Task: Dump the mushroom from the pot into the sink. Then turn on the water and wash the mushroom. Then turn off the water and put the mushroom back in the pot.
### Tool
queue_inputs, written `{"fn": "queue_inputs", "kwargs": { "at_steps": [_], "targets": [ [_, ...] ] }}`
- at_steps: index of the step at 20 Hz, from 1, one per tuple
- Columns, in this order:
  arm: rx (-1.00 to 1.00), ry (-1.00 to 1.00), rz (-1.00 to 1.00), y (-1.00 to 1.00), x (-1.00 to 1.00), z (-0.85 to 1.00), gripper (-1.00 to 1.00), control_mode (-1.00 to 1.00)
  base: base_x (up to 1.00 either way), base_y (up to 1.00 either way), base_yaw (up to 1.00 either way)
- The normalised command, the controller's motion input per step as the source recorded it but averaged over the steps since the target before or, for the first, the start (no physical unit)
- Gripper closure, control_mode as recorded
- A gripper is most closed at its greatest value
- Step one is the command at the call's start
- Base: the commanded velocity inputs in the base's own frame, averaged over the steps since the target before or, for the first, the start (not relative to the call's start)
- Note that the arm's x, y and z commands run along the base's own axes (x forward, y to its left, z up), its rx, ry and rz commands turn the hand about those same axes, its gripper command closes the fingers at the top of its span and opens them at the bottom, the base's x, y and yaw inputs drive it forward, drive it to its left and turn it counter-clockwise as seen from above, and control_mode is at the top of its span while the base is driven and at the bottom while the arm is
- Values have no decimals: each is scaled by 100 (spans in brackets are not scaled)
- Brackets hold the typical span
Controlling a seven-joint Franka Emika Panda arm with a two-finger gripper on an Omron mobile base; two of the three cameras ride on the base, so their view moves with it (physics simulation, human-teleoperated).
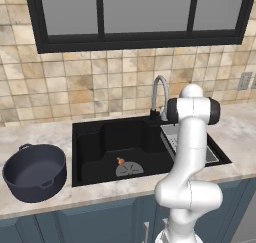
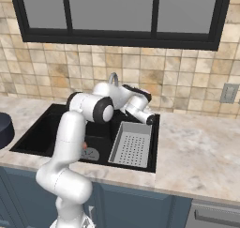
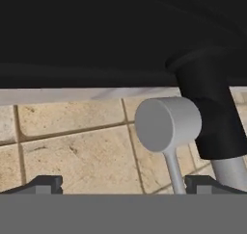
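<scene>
The mushroom (image 1: 120,161) is a tiny orange lump lying on the floor of the black sink (image 1: 95,142) at the edge of the round grey drain (image 1: 129,170); it also peeks out beside my arm (image 2: 85,145). The dark pot (image 1: 35,172) stands upright on the counter left of the sink. My gripper (image 2: 151,119) is up at the back of the sink by the faucet (image 1: 159,94). In the hand view the gripper (image 3: 124,186) is open, and the faucet's grey lever knob (image 3: 167,123) sits just ahead between the fingertips (image 3: 44,184), nearer the right one, untouched.
A grey perforated strainer tray (image 2: 131,145) fills the right part of the sink. The black faucet base (image 3: 212,112) stands right beside the lever. The tiled wall (image 1: 100,82) and a window rise behind. Marble counter (image 2: 201,147) extends to the right.
</scene>
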Motion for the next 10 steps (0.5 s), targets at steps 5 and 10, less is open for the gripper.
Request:
{"fn": "queue_inputs", "kwargs": {
  "at_steps": [5,10],
  "targets": [
    [0,0,-17,0,3,-4,-100,-100,0,0,0],
    [0,-4,-4,-27,3,-2,-100,-100,0,0,0]
  ]
}}
